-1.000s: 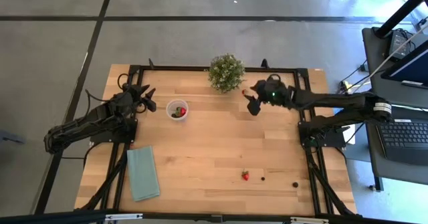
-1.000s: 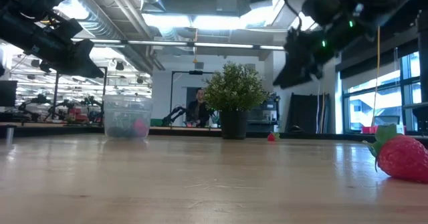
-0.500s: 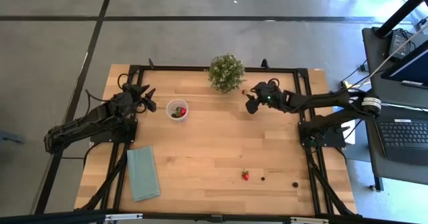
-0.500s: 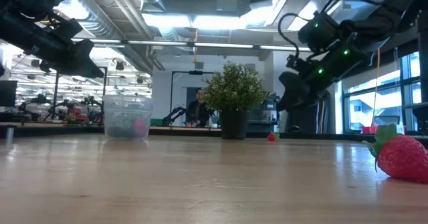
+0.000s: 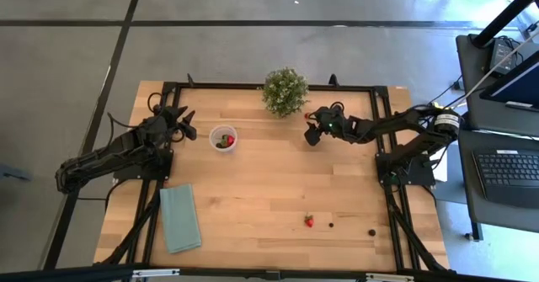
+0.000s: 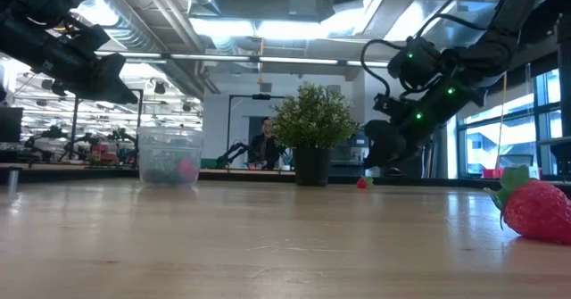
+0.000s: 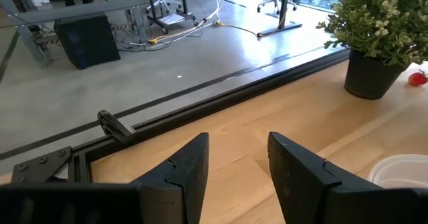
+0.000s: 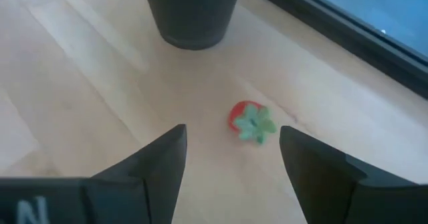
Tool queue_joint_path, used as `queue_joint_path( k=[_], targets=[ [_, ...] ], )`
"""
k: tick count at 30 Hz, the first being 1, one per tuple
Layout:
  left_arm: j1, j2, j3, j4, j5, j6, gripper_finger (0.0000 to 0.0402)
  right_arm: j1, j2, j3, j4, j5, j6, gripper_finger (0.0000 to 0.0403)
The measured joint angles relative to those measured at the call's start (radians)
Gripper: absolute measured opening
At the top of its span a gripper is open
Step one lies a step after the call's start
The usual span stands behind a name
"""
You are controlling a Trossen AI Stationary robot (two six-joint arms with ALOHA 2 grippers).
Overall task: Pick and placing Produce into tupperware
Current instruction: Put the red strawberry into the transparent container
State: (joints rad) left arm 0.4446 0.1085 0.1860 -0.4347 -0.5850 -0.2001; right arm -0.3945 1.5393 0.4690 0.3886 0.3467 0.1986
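Note:
The tupperware (image 5: 222, 138), a small clear cup with red pieces inside, stands on the table at the far left, also in the low view (image 6: 169, 159). A small red strawberry (image 8: 249, 122) with a green cap lies on the wood beside the plant pot (image 8: 190, 13). My right gripper (image 5: 313, 132) hangs open just above it, fingers slanting down, one on either side, touching nothing. Another strawberry (image 5: 309, 220) and two dark berries (image 5: 331, 225) lie near the front edge. My left gripper (image 5: 182, 119) waits open left of the cup.
A bushy potted plant (image 5: 284, 91) stands at the far middle, close to my right gripper. A teal cloth (image 5: 180, 217) lies flat at the near left. A black frame (image 5: 253, 86) borders the table. In the low view a person (image 6: 264, 145) shows far behind.
My right gripper has come down toward the table beside the plant, shifting a little toward the left edge and tipping further down. Its fingers have stayed open. The strawberry has not moved.

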Motion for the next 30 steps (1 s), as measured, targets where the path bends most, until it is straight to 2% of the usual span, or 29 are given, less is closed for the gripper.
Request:
queue_joint_path(
  k=[9, 30],
  targets=[
    [0.0, 0.0, 0.0, 0.0, -0.002, 0.0, 0.0145, -0.049, 0.026, 0.0, 0.012, 0.001, -0.023, 0.0241],
    [0.0, 0.0, 0.0, 0.0, -0.033, 0.0, 0.0145, -0.05, 0.026, 0.0, 0.012, -0.034, 0.006, 0.0241]
  ],
)
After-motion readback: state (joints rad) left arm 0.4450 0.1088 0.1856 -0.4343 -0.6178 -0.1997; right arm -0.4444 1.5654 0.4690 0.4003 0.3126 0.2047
